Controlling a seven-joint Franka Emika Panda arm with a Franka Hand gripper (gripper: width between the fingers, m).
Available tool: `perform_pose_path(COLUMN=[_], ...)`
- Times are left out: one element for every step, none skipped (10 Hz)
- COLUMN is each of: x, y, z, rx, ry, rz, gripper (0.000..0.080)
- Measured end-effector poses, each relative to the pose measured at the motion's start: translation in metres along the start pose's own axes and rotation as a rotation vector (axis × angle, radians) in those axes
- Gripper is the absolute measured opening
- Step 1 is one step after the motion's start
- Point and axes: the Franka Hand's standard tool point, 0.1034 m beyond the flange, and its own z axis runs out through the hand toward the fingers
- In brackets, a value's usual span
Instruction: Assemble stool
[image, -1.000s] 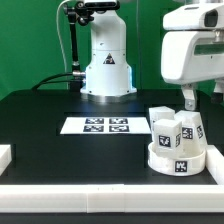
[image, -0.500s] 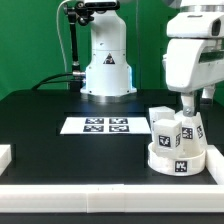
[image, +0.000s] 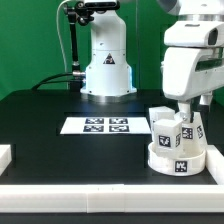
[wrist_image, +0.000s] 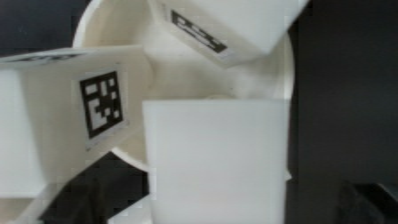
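white plastic round ring-like seat (image: 178, 156) sits near the table's front edge at the exterior view's right, small blocky tagged legs (image: 166, 129) standing in it. the gripper (image: 186, 107) hangs just above them; it is open and holds nothing. it should centre over one leg (wrist_image: 71, 100), descend straight, avoid nudging neighbours.

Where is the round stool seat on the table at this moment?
In the exterior view, the seat sits at the right near the front edge of the table, right of the marker board, with the legs standing on it.
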Motion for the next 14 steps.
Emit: perform_pose_path(x=[-0.0001,-0.0013,-0.0015,-0.0015,-0.0016,-0.0015,-0.0016,-0.0016,-0.0016,-0.0017,-0.0018,-0.0017,-0.0013,-0.0014], y=[0.0002,0.0017,0.0019,0.0020,0.0022,0.0021,0.0021,0.0021,0.0020,0.0019,0.0016,0.0013,0.0008,0.0009], z=[0.0000,0.0000,-0.0001,-0.0001,-0.0001,-0.0001,0.0000,0.0000,0.0000,0.0001,0.0004,0.0004,0.0003,0.0004], rx=[0.000,0.000,0.000,-0.001,-0.001,0.001,0.001,0.001,0.001,0.001,0.003,0.013,0.014,0.020], ry=[0.000,0.000,0.000,0.000,0.000,0.001,0.001,0.001,0.001,0.000,0.000,0.002,0.002,0.003], rz=[0.013,0.018,0.040,0.068,0.069,0.118,0.242,0.309,0.393,0.529,0.642,0.810,0.933,1.027], gripper=[0.0536,0.0536,0.0354,0.0335,0.0335,0.0335,0.0335,0.0335,0.0335,0.0337,0.0337,0.0337,0.0337,0.0337])
